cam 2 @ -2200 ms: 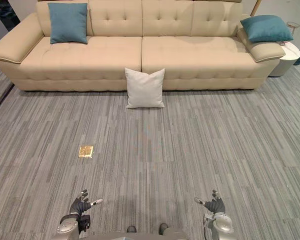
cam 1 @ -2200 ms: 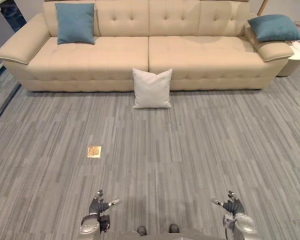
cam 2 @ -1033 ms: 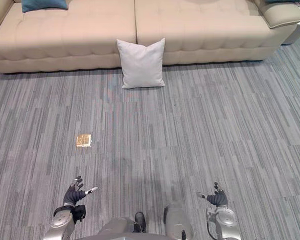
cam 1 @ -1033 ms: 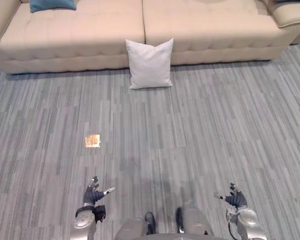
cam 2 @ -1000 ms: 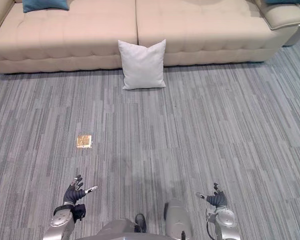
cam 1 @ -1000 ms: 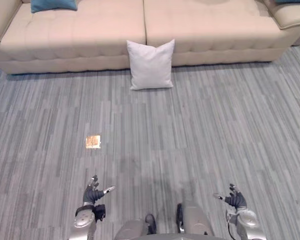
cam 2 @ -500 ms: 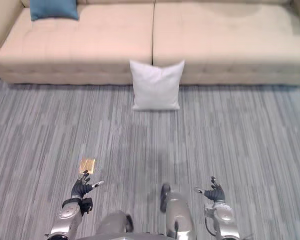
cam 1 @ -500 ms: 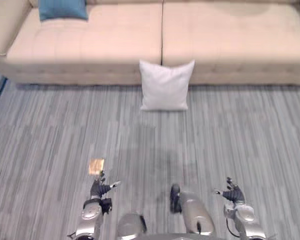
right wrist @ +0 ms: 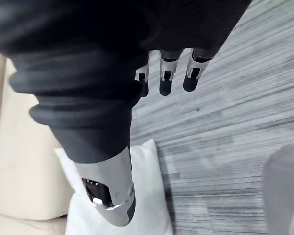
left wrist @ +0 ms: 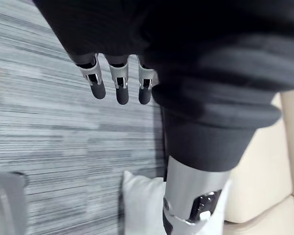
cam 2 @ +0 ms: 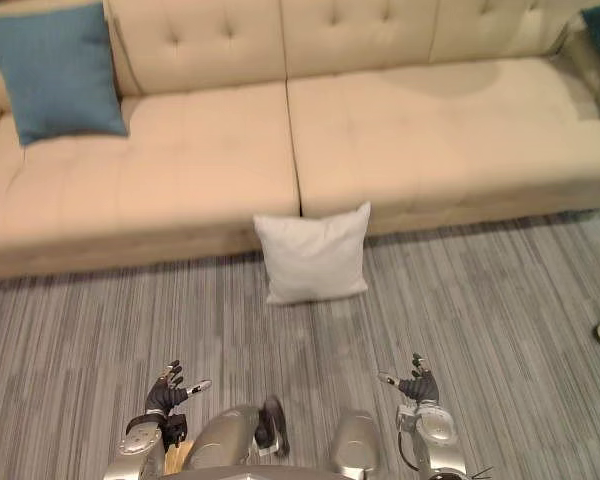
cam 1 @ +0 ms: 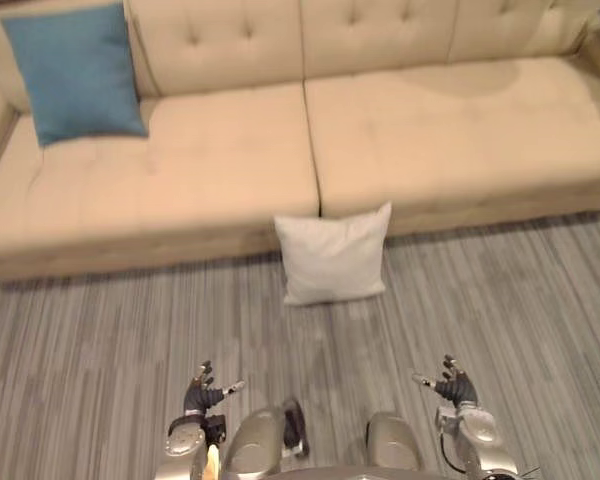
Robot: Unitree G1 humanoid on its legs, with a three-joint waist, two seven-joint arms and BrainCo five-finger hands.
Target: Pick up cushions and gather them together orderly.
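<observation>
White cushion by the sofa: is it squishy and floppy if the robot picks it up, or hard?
Probably squishy: the white cushion looks puffy with soft pointed corners, so it should dent when squeezed. It is likely light for its size, since it stands on one edge without sagging. It leans upright against the sofa front, so a push could tip it flat onto the floor.
</observation>
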